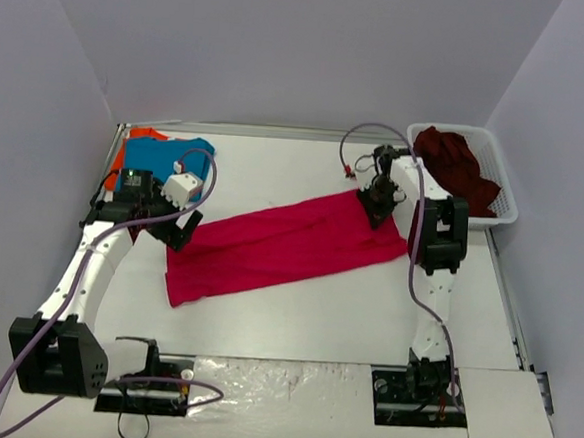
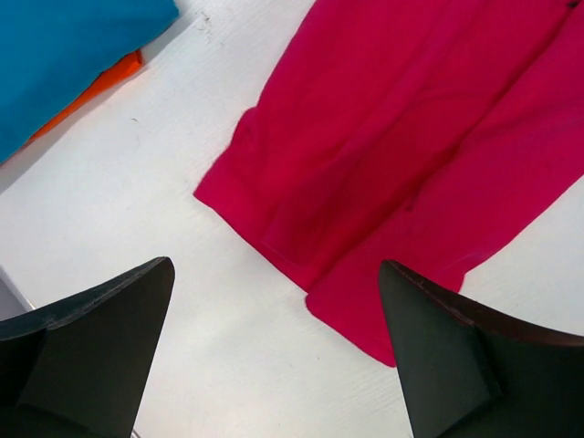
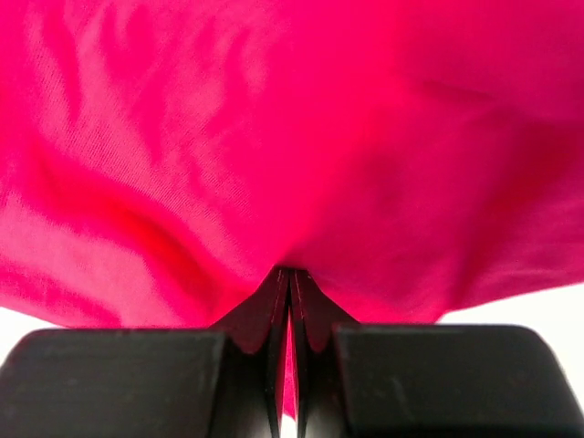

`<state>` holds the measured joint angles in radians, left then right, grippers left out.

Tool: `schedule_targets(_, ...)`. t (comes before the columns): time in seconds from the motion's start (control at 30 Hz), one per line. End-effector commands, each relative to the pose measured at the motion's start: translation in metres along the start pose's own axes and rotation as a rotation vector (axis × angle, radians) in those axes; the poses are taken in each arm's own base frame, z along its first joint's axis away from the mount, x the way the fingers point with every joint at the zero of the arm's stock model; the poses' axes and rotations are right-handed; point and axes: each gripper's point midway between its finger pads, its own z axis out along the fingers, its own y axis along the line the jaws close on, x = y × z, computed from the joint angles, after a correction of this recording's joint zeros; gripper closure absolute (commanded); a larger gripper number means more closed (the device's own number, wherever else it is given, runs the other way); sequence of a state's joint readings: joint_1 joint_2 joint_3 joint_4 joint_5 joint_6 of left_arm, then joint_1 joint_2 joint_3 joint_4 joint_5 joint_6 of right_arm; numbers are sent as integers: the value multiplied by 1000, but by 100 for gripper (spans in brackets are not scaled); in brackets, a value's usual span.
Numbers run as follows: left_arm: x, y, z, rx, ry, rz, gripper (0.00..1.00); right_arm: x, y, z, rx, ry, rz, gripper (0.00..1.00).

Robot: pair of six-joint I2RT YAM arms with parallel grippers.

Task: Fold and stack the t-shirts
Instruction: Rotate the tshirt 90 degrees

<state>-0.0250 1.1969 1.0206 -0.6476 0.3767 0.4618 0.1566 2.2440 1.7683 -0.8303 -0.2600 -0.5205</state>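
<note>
Crimson-pink t-shirt (image 1: 285, 244) lies as a long band across the table (image 1: 295, 319). Your right gripper (image 3: 290, 283) pinches its far-right edge, fingers pressed together on cloth. Your left gripper (image 2: 276, 266) hangs spread above the near-left end. Blue t-shirt (image 1: 171, 155) over orange t-shirt (image 1: 124, 159), far left; maroon t-shirt (image 1: 456, 160) in basket (image 1: 505, 206).

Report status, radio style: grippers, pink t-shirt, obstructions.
Left gripper open, hovering at left end of crimson-pink t-shirt. Right gripper shut on its right end. No obstruction seen.
</note>
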Motion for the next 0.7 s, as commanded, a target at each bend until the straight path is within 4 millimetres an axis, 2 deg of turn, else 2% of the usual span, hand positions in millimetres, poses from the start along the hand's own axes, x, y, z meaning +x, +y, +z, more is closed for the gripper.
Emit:
schedule_targets(0.0,-18,19,-16,-74,-36,-22,6,-44,-27,24,21,-43,-37,100)
schedule_targets(0.03,-20,19,-16,-72,-39,-30,6,-58,-33,23,38,-61,-45,100)
schedule_targets(0.07,-22,19,-16,-67,-42,-39,6,-88,-49,22,79,-115,-54,100)
schedule_targets(0.1,-23,20,-13,-62,-36,-45,6,-105,-53,23,106,-145,-66,100)
schedule_targets(0.13,-21,24,-12,-73,-34,-67,6,-115,-58,43,109,-148,-74,100)
schedule_targets(0.17,-21,31,-12,-88,-37,-84,6,-149,-66,23,168,-253,-105,100)
schedule_targets(0.2,-19,32,-8,-84,-24,-91,6,-162,-64,26,189,-281,-129,100)
schedule_targets(0.23,-20,33,-6,-82,-22,-99,6,-189,-76,21,278,-368,-146,100)
schedule_targets(0.27,-20,34,-4,-79,-14,-105,6,-189,-79,36,304,-367,-139,100)
schedule_targets(0.3,-17,34,0,-74,5,-111,6,-199,-76,36,322,-405,-140,100)
schedule_targets(0.33,-15,35,1,-73,13,-115,6,-221,-79,22,359,-501,-150,100)
schedule_targets(0.4,-10,38,1,-95,32,-119,6,-232,-78,18,391,-550,-106,100)
schedule_targets(0.43,-10,40,1,-107,24,-123,6,-244,-81,5,422,-609,-91,100)
schedule_targets(0.5,-7,40,-1,-118,20,-127,6,-251,-85,-10,467,-651,-60,100)
schedule_targets(0.53,-6,41,-1,-125,22,-129,6,-258,-79,-28,484,-682,-63,100)
schedule_targets(0.6,-4,41,-2,-127,21,-130,6,-263,-76,-47,528,-715,-49,100)
schedule_targets(0.63,-3,41,-2,-128,21,-128,6,-267,-69,-76,555,-761,-21,100)
schedule_targets(0.67,-3,41,-4,-129,16,-128,6,-269,-63,-89,556,-787,-12,100)
